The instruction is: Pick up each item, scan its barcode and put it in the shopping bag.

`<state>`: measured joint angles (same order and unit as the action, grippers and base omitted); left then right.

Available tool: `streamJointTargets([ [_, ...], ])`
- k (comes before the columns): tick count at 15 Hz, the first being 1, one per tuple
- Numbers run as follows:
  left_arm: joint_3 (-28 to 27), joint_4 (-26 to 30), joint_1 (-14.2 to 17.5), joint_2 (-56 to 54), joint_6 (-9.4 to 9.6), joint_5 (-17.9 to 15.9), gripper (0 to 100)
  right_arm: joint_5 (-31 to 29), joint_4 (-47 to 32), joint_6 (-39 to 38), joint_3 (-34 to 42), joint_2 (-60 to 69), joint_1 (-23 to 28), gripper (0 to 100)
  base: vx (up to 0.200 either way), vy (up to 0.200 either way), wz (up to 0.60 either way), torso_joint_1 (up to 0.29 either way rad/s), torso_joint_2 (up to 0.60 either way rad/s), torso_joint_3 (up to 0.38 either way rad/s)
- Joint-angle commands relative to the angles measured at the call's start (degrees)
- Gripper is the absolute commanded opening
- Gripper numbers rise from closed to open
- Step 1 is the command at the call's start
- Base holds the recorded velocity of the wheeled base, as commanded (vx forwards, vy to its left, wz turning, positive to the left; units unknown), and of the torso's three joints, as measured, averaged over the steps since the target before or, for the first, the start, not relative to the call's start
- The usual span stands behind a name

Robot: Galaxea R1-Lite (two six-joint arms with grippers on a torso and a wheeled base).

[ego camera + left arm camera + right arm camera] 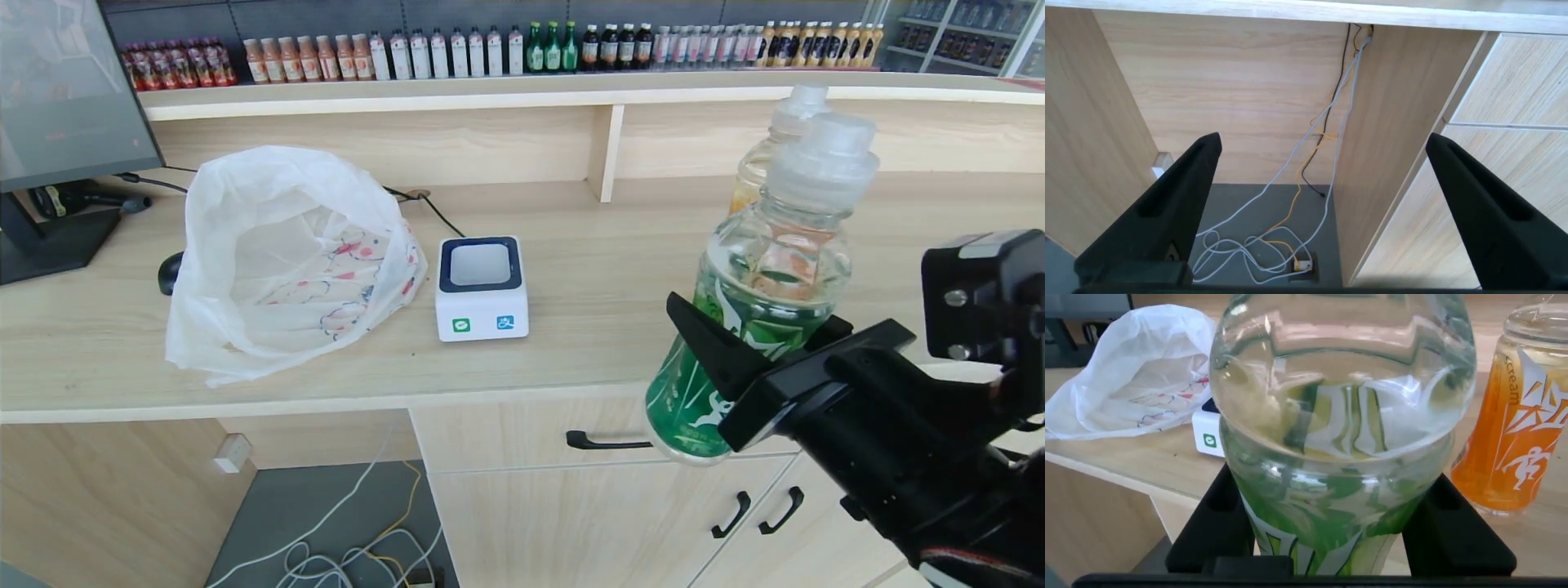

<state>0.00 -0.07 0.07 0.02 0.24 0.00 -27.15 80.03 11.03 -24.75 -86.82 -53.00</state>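
My right gripper is shut on a clear bottle with a green label, held upright in the air off the counter's front edge at the right. The same green bottle stands between the black fingers in the right wrist view. An orange-label bottle stands on the counter behind it, partly hidden in the head view. The white scanner box sits mid-counter, with the open white shopping bag lying to its left. My left gripper is open below the counter, facing the floor cables.
A monitor on its stand occupies the counter's far left, with a dark mouse beside the bag. A raised shelf runs along the back, with a divider beneath it. Drawers with black handles lie under the counter.
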Motion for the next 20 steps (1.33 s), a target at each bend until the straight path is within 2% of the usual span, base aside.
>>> streamJointTargets([
  [1, 0.0, 0.0, 0.0, 0.0, 0.02, 0.0, 100, 0.1, 0.0, -0.2, 2.0, -0.5, 0.0, 0, 0.0, 0.0, 0.0, 0.0, 0.0, 0.0],
  [4, 0.0, 0.0, 0.0, 0.0, 0.02, 0.0, 100, 0.3, 0.1, 0.2, 3.0, -0.7, -0.3, 0, 0.0, 0.0, 0.0, 0.0, 0.0, 0.0],
  [9, 0.0, 0.0, 0.0, 0.0, -0.07, 0.1, 100, 0.3, 0.1, 5.9, 2.9, -0.9, -4.7, 0, 0.0, 0.0, 0.0, 0.0, 0.0, 0.0],
  [14, 0.0, 0.0, 0.0, 0.0, 0.02, 0.0, 100, 0.3, 0.4, 17.2, 2.3, -0.8, -9.3, 0, 0.0, 0.0, 0.0, 0.0, 0.0, 0.0],
  [18, 0.0, 0.0, 0.0, 0.0, 0.02, 0.0, 100, 0.4, 3.6, 28.1, 2.2, -1.7, -14.6, 0, 0.0, 0.0, 0.0, 0.0, 0.0, 0.0],
  [20, 0.0, 0.0, 0.0, 0.0, 0.02, 0.0, 100, 1.6, 4.1, 34.1, 2.9, -1.6, -15.4, 0, 0.0, 0.0, 0.0, 0.0, 0.0, 0.0],
])
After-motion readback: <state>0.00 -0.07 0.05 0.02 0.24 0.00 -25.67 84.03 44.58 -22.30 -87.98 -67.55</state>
